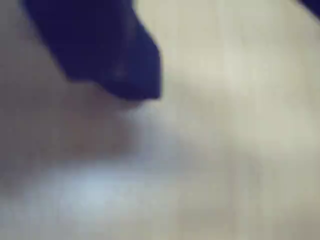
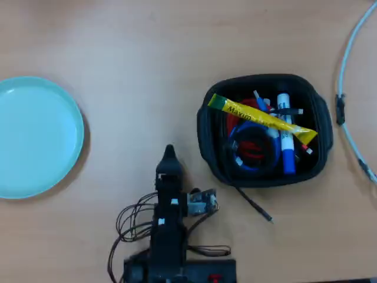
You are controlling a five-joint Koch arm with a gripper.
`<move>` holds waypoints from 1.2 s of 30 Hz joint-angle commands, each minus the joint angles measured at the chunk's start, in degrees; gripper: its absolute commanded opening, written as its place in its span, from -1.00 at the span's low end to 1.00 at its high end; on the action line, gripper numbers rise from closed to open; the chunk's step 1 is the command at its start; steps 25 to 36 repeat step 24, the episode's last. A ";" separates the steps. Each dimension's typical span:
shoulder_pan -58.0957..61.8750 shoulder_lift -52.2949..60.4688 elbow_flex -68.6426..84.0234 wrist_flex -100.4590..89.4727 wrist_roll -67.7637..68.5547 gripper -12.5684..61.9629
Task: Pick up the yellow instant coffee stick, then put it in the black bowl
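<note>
Yellow coffee stick (image 2: 262,119): lies slantwise in black bowl (image 2: 206,127), atop cables. Gripper (image 2: 169,154): beside bowl, holding nothing; jaws open.

Hobbyist's desk: wooden tabletop (image 2: 177,53), loose wiring (image 2: 132,218) (arm clamped at edge).

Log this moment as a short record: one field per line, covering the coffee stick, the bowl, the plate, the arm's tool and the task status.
coffee stick: yellow coffee stick lies slanted across the clutter inside the bowl, green end toward the upper left in the overhead view
bowl: black bowl, also holding a blue-and-white marker and red and blue cables
plate: teal plate at the left edge, nothing on it
tool: tool over bare table left of the bowl, holding nothing; open
task status: stick is in the bowl
</note>
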 commanded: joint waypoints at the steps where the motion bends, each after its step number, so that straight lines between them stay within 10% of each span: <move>1: 3.25 5.54 2.46 0.62 -0.70 0.59; 36: 4.04 5.45 6.94 1.58 0.00 0.58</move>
